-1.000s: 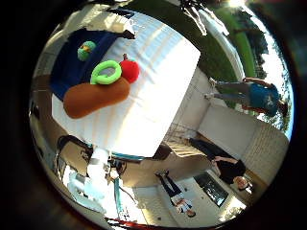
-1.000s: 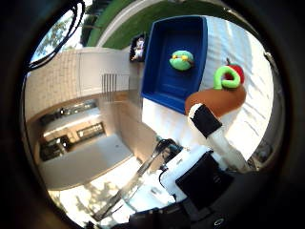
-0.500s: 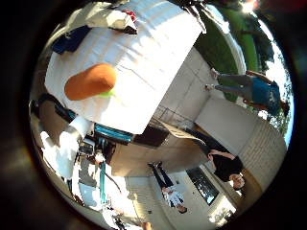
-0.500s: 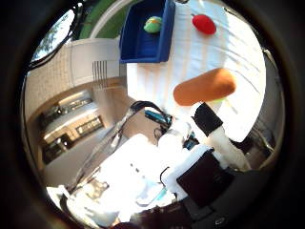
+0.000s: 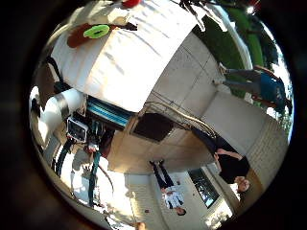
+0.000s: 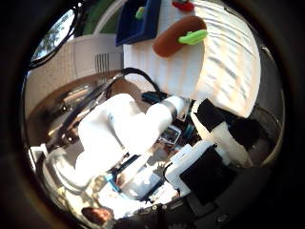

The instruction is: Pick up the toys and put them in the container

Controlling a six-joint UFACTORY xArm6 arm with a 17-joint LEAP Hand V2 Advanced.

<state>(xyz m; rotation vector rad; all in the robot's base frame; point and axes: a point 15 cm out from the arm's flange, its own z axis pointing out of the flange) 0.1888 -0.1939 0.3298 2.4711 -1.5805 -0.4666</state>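
Toys on white tabletop, hand clear of all of them – handling notes

Location: the brown oblong toy (image 6: 174,40) lies on the white-covered tabletop (image 6: 224,67) well in from its near edge, next to the blue container (image 6: 136,26). A green ring toy (image 6: 193,36) rests on top of the brown one, touching it. A red toy (image 6: 183,5) sits further in on the cloth, apart from the pair. One small green toy (image 6: 139,12) is already inside the container.

Hand state: the hand (image 6: 217,143) holds nothing. What shows of its white and black fingers (image 6: 209,121) looks fairly straight and relaxed, well apart from every toy and out past the tabletop edge.

Handling (judgement): brown toy looks soft and plush-like, light, likely to squash under pressure; best taken across its narrow middle. The green ring looks smooth, thin and light; it may slide off if the brown toy is lifted first, so take the ring on its own, by its rim. Red toy is small and rounded and could roll; needs fingers closing on both sides.

Room (judgement): open cloth lies beyond the toys toward the far edge, free for approach. The brown toy is well in from the edge, so a slight push outward hardly risks dropping it. The container wall stands just beside the brown toy, so the carry is short but the toy must clear the rim
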